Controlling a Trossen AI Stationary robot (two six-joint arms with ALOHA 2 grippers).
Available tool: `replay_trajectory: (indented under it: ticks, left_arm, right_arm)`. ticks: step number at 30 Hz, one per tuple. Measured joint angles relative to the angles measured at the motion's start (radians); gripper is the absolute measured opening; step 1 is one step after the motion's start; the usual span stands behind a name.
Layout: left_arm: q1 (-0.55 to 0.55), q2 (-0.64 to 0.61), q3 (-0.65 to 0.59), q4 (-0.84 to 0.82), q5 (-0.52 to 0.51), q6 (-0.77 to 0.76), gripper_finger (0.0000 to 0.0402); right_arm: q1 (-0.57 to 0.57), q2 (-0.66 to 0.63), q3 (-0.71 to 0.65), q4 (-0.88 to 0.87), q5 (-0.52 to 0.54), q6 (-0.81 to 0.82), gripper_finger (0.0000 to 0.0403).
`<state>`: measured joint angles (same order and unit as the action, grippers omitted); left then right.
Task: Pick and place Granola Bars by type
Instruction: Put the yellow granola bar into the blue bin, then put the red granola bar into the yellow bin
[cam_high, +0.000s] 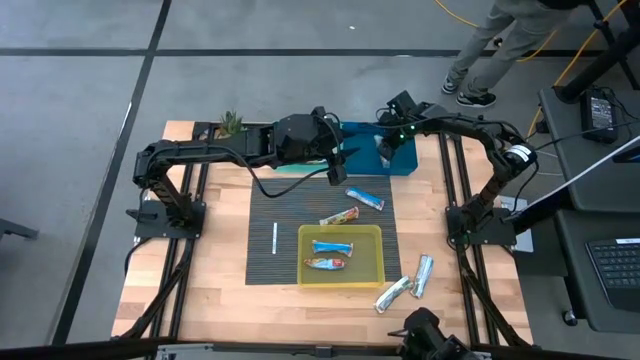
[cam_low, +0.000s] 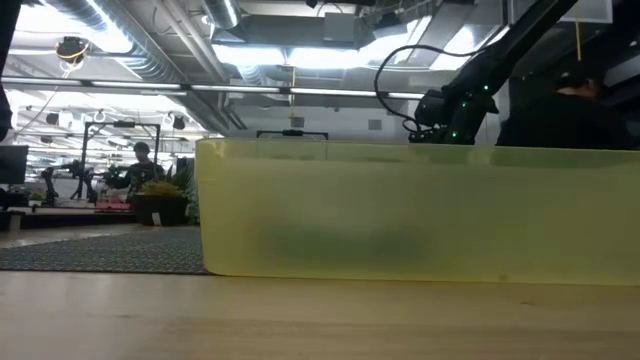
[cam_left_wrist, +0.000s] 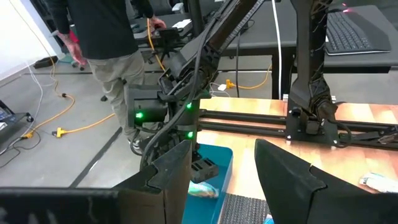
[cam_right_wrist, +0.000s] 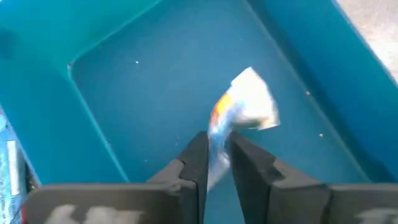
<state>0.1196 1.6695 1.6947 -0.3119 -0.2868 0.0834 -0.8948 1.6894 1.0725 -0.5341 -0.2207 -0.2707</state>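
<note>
My right gripper (cam_right_wrist: 219, 149) hangs over the blue bin (cam_right_wrist: 143, 93) at the table's far edge, shut on a silver granola bar (cam_right_wrist: 249, 109) with an orange mark. My left gripper (cam_left_wrist: 227, 186) stands open and holds nothing, raised just left of the bin (cam_high: 362, 163). On the dark mat lie a blue bar (cam_high: 365, 200) and an orange-brown bar (cam_high: 340, 215). The yellow tray (cam_high: 378, 240) holds a blue bar (cam_high: 332, 246) and an orange-brown one (cam_high: 327, 264). Two silver bars (cam_high: 393, 293) (cam_high: 423, 275) lie on the wood to the tray's right. My right gripper pinches the middle of the silver bar (cam_right_wrist: 217, 163) between its two fingers. The fingers slant down into the bin from above. One end of the bar sticks out past the fingertips over the bin's floor; whether it touches the floor I cannot tell.
A thin white stick (cam_high: 275, 238) lies on the mat (cam_high: 265, 205) left of the yellow tray. A small plant (cam_high: 231, 123) stands at the far left corner. A person (cam_high: 495, 50) stands beyond the table's far right corner. Bare wood lies along the near edge.
</note>
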Motion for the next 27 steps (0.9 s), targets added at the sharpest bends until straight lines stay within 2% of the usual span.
replay_trajectory:
  ticks: [12, 15, 20, 22, 27]
  left_arm:
    - [0.0, 0.0, 0.0, -0.013, 0.0, 0.0, 0.0169]
    - [0.0, 0.0, 0.0, -0.029, -0.003, 0.0, 0.0169]
    - [0.0, -0.001, 0.0, -0.103, -0.063, 0.037, 0.0169]
    - [0.0, -0.003, 0.0, -0.122, -0.099, 0.048, 0.0169]
    - [0.006, -0.004, 0.0, -0.121, -0.167, 0.053, 0.017]
  right_arm:
    - [0.0, -0.024, 0.0, 0.022, -0.003, -0.027, 0.0122]
    - [0.0, -0.06, 0.0, 0.018, -0.071, -0.052, 0.013]
    - [0.027, -0.163, 0.0, -0.002, -0.264, -0.06, 0.0134]
    - [0.056, -0.217, 0.0, -0.032, -0.297, -0.086, 0.0134]
    - [0.154, -0.348, 0.0, -0.151, -0.304, -0.17, 0.0134]
